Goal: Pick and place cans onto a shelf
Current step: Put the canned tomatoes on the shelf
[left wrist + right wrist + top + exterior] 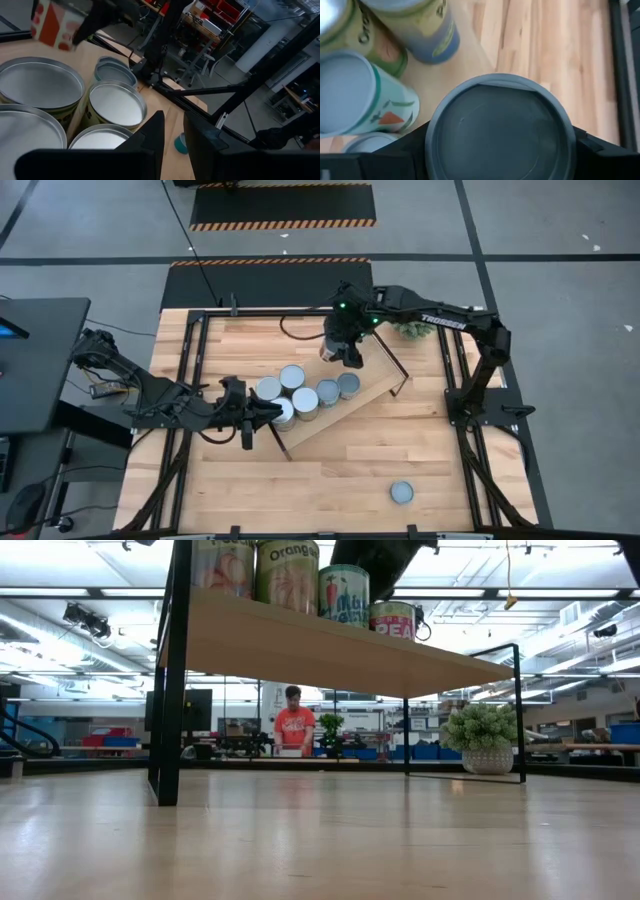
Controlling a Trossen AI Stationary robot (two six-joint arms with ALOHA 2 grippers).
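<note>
Across the middle of the light-wood tabletop [330, 470], the long light-wood shelf with thin black metal end bars [375, 396] runs at a slant, one end toward the left edge and nearer the front, the other toward the right edge. Item: six short silvery cans with pale round tops [305, 399] stand clustered on the shelf's left half, touching or nearly touching; from table level four printed labels show along the shelf edge, among them an orange-lettered can [288, 572] and a green-labelled can [394, 620]. Item: one grey-lidded can [500, 137] is clamped between the fingers of the right gripper [340, 352], held above the shelf near the far edge of the tabletop, just beside the cluster. Item: one blue-grey-topped can [401, 493] stands alone near the front edge, toward the right corner, well apart from the shelf. Item: left gripper [262, 413] sits at the left end of the shelf beside the cluster, its two dark fingers [150, 135] slightly apart and holding nothing. Item: green potted plant [483, 737] at the far right corner.
</note>
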